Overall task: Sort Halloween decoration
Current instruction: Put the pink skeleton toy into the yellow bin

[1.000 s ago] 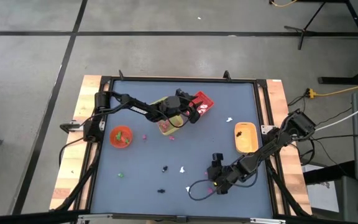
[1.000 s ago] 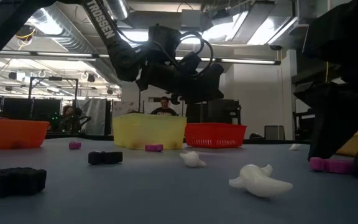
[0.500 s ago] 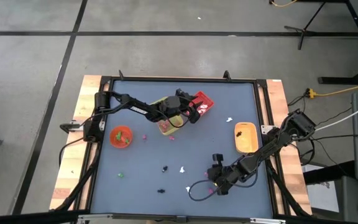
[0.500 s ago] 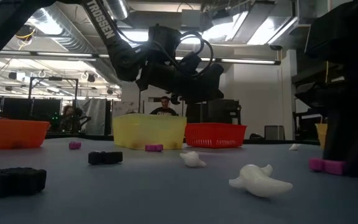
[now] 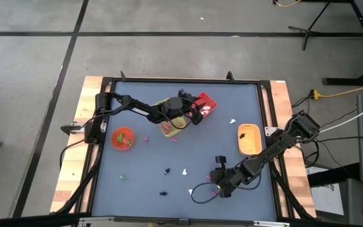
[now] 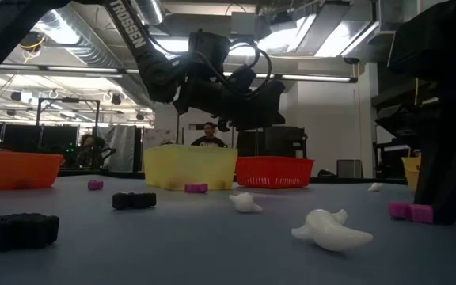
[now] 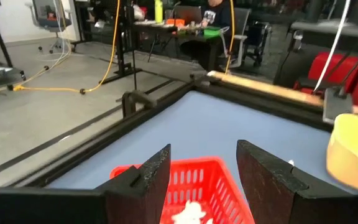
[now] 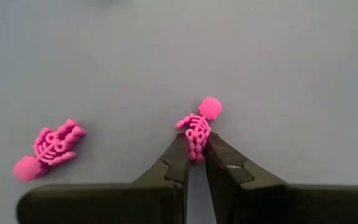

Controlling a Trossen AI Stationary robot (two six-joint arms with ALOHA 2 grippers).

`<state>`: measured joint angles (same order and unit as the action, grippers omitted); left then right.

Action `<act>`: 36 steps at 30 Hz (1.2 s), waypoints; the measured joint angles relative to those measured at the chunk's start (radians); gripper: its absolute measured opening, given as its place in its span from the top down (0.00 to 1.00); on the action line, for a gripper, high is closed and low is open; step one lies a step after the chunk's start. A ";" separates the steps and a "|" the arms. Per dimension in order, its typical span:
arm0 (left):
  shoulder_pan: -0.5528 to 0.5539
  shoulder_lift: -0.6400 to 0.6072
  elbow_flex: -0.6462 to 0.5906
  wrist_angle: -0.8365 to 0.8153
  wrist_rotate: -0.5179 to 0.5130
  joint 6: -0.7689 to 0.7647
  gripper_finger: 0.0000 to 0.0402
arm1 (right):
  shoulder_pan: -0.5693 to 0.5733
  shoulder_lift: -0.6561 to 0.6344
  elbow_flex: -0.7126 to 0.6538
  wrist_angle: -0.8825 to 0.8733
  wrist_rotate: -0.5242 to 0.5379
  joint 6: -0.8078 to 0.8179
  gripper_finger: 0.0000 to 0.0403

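A: Left gripper (image 7: 197, 171) hanging over red bin (image 7: 188, 186), jaws partly open, nothing between them. White trinket (image 7: 188, 214) already lying in that bin. Leave parked.

B: Noted. Right side?

A: Right gripper (image 8: 194, 155) down at counter (image 5: 188, 145) near front edge, jaws pinched onto legs of pink skeleton (image 8: 197, 124); head and ribs sticking out past the tips. Second pink skeleton (image 8: 45, 149) loose just beside, not touched.

B: Grip thin, then. Advice for the lift?

A: Confirm pinch before raising; straight up, slow, no swing. Likely to pivot or slip, held only by the legs. Keep clear of the loose one.

B: Destination?

A: Cannot tell which bin takes pink. Yellow bin (image 5: 169, 128), orange bowl (image 5: 123, 138) and tray (image 5: 249, 140) all well apart from here; long carry whichever.
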<state>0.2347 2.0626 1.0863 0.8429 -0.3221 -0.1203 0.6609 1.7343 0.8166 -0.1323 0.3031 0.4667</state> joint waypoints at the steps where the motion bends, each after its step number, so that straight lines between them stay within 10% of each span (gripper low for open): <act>1: -0.001 -0.008 0.000 0.001 0.002 0.000 0.58 | 0.000 0.000 0.000 0.007 0.000 0.000 0.91; 13: -0.099 -0.194 0.000 -0.070 -0.004 0.252 0.58 | -0.001 0.002 0.000 0.045 0.027 0.000 0.91; 36: -0.483 -0.696 0.001 -0.976 -0.011 0.027 0.58 | -0.294 0.001 0.001 0.437 0.158 -0.296 0.91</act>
<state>-0.2480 1.3669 1.0870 -0.1330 -0.3331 -0.0937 0.3669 1.7355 0.8177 0.3049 0.4606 0.1707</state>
